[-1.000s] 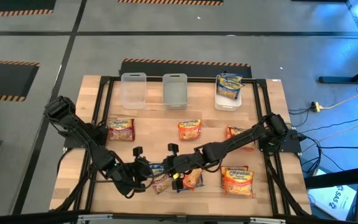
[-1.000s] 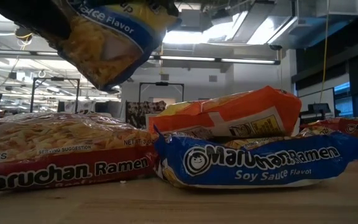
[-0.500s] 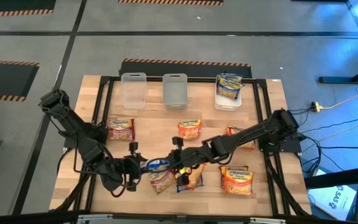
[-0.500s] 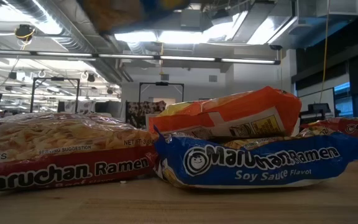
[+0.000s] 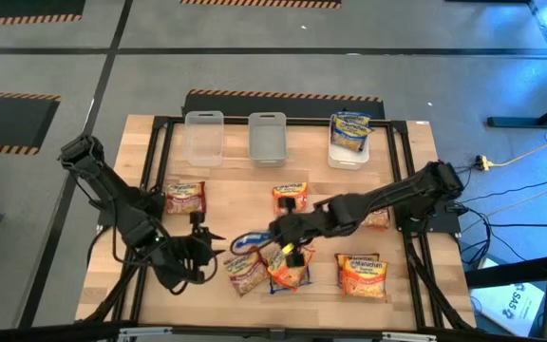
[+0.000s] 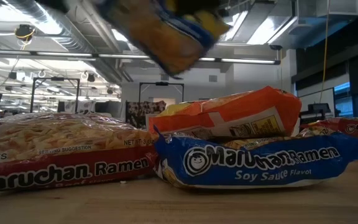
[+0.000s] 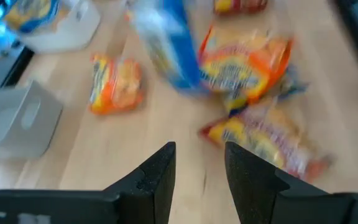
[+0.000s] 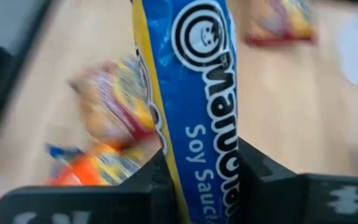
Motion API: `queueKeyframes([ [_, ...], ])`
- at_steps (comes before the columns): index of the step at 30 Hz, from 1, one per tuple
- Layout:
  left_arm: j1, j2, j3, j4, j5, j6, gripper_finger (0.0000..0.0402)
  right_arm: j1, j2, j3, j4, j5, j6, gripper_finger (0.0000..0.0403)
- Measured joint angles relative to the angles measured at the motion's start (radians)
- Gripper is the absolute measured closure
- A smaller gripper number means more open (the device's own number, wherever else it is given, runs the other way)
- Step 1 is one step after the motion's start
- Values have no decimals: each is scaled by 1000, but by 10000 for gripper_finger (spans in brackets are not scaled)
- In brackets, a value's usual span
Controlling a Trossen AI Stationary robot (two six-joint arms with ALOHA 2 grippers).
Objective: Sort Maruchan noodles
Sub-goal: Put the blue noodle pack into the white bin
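Maruchan noodles packet [image 8: 194,93], blue, hangs clamped edgewise in the right tool [image 5: 275,235]. Its slick wrapper could slip free in transit. Left tool [image 7: 199,177] waits with fingers apart, empty.

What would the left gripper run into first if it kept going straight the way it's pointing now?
Probably the red packet lying on the table just ahead of the left gripper, whose fingers are apart and empty. The blue packet held by the right gripper hangs farther on, raised, though depth is hard to judge.
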Motion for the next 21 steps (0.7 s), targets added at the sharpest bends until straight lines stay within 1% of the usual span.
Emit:
queueKeyframes([
  [3, 3, 0, -1, -110, -45, -107, 270, -40, -44, 0, -139, 62, 23, 329],
  [5, 12, 0, -6, -162, -46, -161, 270, -76, -77, 0, -236, 91, 42, 329],
  [10, 71, 1, -68, -150, -28, -166, 270, -222, -156, 0, -445, 151, 44, 327],
  [14, 133, 1, -99, -147, -18, -120, 270, -385, -214, 2, -530, 163, -44, 326],
  [17, 182, 1, -101, -135, -11, -48, 270, -529, -231, 2, -580, 148, -129, 325],
  [19, 212, 1, -101, -120, 14, -5, 270, -626, -234, 2, -609, 119, -176, 325],
  [21, 243, 1, -101, -95, 61, 46, 270, -715, -234, -5, -630, 85, -212, 325],
])
